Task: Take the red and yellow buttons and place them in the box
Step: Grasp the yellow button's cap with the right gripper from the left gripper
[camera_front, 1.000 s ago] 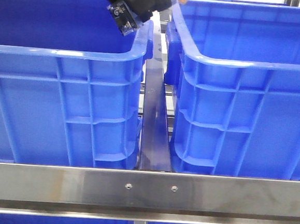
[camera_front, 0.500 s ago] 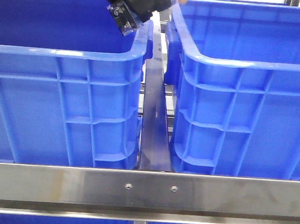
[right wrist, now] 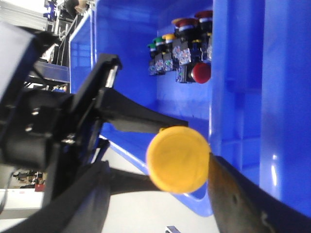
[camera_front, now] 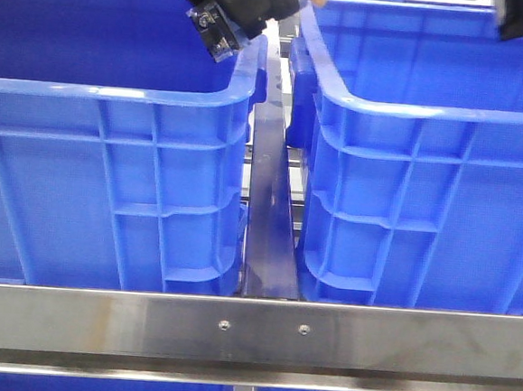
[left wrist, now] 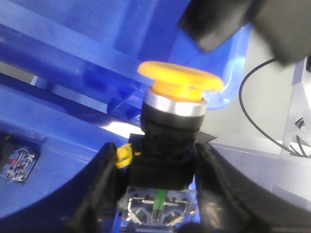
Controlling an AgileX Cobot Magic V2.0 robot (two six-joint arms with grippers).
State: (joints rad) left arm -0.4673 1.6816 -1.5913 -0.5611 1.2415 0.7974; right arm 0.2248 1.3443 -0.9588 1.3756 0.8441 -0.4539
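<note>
Above the inner edge of the left blue crate, the left end effector (left wrist: pixel 160 194) pinches a yellow push button (left wrist: pixel 180 85) by its hard black body; it looks light and stiff. Right end effector (right wrist: pixel 160 160): cannot tell.

Two crates (camera_front: pixel 111 147) (camera_front: pixel 426 172) side by side, rail (camera_front: pixel 268 223) between

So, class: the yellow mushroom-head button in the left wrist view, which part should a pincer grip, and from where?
Grip the squarish black body under the metal collar, coming from the terminal end opposite the yellow cap. Its flat sides suit a parallel grip; the domed cap would slip. The left pincer holds it so.
</note>
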